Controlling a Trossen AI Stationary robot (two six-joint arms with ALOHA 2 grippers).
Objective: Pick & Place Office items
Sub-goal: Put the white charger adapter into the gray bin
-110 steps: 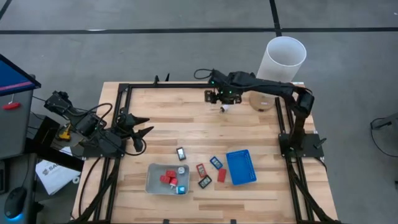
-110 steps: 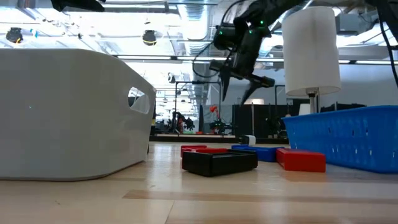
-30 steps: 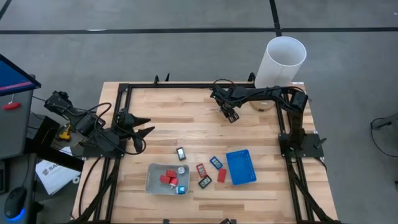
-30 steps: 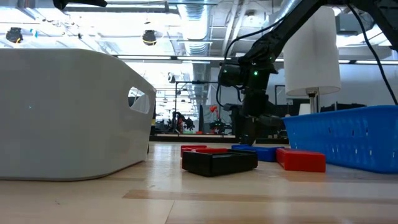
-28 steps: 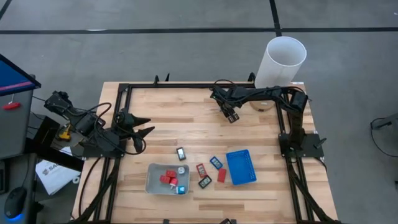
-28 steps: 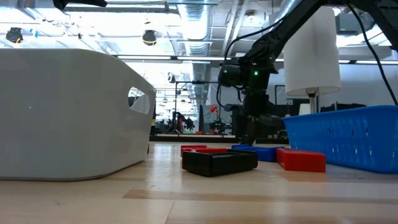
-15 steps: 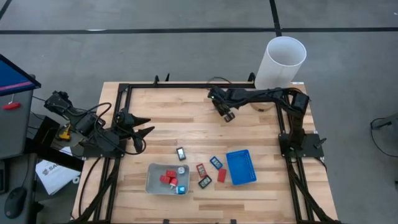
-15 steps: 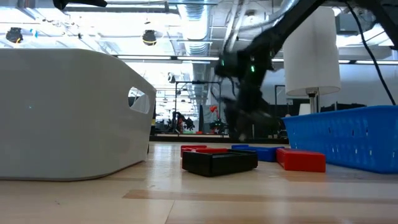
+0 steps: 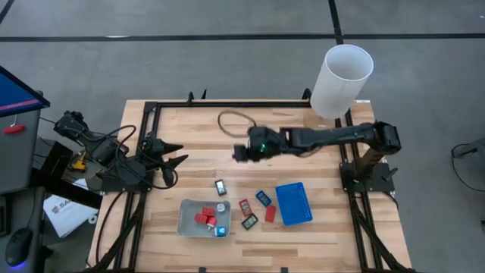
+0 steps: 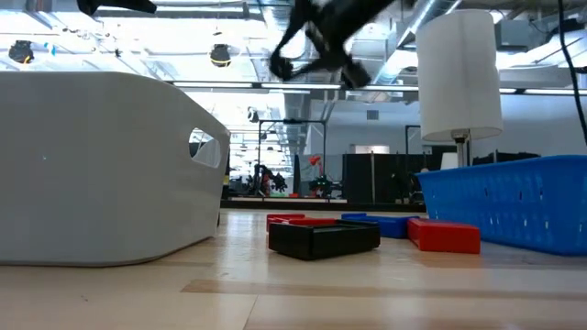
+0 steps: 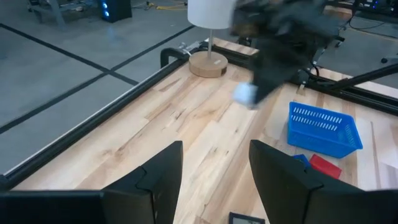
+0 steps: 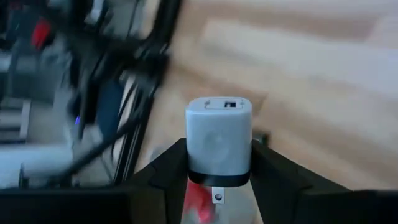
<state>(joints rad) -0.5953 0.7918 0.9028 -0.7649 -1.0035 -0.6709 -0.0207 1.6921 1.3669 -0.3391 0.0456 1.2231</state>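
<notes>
Right gripper (image 12: 219,180): clamped on white charger (image 12: 219,142), mid-tabletop.
Left gripper (image 11: 214,165): parked, jaws apart.
Tip: carry level, release low over grey tray (image 9: 186,220).

White charger cube (image 12: 219,140) clamped in right pincer (image 12: 219,163); red blocks (image 9: 203,219) in grey tray (image 9: 184,221).

The table (image 9: 204,136) is pale blond wood with streaked grain, edged by a black frame (image 9: 227,103), and a tall white cylinder (image 9: 342,80) rises at about one o'clock. Around five o'clock a bright blue tray (image 9: 293,203) lies by a grey tray (image 9: 186,218) holding red blocks (image 9: 204,218) and a cyan bit (image 9: 221,231), with black rectangles (image 9: 220,187) between. The dark right end effector (image 12: 219,169) carries a pale grey-white charger cube (image 12: 219,142) with a black band.
</notes>
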